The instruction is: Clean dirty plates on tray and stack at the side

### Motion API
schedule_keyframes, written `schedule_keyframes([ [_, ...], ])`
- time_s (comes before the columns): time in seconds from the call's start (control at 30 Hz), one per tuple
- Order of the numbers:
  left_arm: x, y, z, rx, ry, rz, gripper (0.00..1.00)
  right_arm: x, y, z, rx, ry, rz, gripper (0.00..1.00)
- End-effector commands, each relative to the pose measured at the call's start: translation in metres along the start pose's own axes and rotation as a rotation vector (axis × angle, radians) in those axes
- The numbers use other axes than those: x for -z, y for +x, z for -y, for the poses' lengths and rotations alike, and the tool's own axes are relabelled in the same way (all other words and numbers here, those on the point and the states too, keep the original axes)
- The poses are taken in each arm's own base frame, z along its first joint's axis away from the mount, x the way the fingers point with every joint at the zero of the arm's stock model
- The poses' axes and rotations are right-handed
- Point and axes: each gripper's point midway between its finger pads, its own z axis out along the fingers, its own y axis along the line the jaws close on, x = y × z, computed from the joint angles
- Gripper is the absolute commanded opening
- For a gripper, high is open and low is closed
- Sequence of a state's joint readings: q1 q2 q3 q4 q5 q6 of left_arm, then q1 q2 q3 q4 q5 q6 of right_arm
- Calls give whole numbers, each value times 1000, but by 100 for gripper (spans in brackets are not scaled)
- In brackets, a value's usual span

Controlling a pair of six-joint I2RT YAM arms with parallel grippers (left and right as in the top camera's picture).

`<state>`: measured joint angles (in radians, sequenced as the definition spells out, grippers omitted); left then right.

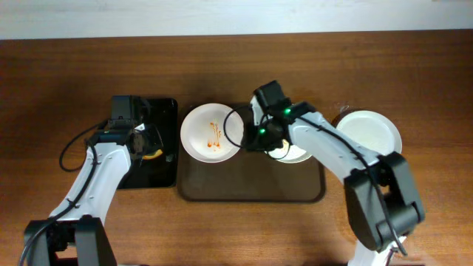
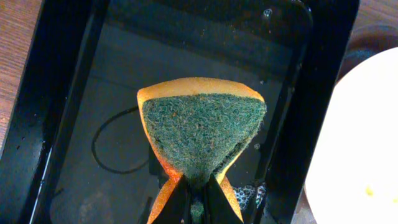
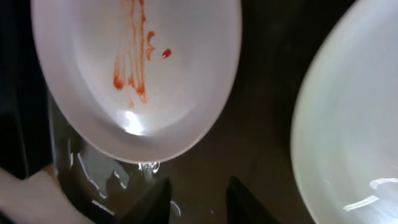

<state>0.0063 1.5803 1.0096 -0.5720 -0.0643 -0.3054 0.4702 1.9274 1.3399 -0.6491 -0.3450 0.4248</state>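
- Right gripper (image 3: 199, 186): fingers apart, empty, low over the brown tray (image 1: 244, 186). The streaked plate (image 3: 155, 74) is just ahead-left of it and a second plate (image 3: 348, 124) is to its right.
- Left gripper (image 2: 198, 190): clamped on the sponge (image 2: 199, 130), green scouring face out, above the black tray (image 2: 56, 93). The streaked plate is off to its right.
- Suggest: right pinches the near rim, clear of the sauce, and holds it steady. Then bring the sponge across, flat on the streaks.
- A clean-looking plate (image 1: 367, 131) sits on the bench (image 1: 222, 66) right of the right gripper, so I'd stack there.
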Motion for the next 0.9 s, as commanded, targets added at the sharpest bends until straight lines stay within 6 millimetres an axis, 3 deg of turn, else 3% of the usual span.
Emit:
schedule_keyframes([
  [0.0, -1, 0, 0, -13, 6, -3, 0, -24, -2, 12, -102, 79, 11, 30],
  [0.13, -1, 1, 3, -12, 21, -7, 0, -42, -6, 12, -113, 70, 20, 30],
  [0.27, -1, 2, 5, -13, 37, -11, 0, -53, -4, 23, -172, 106, 14, 22],
  [0.33, -1, 2, 7, -13, 47, -14, 0, -53, 0, 24, -177, 111, -2, 10],
  [0.43, 0, 5, 18, -14, 110, -31, 0, -52, 13, 27, -193, 126, -55, 4],
  [0.6, 23, 22, 92, -121, 511, -101, 0, -50, 23, 32, -191, 151, -91, 4],
  [0.7, 28, 37, 120, -177, 584, -137, 0, -50, 23, 32, -191, 150, -92, 4],
  [0.87, 16, 68, 169, -162, 674, -246, 0, -50, 23, 32, -191, 151, -92, 4],
])
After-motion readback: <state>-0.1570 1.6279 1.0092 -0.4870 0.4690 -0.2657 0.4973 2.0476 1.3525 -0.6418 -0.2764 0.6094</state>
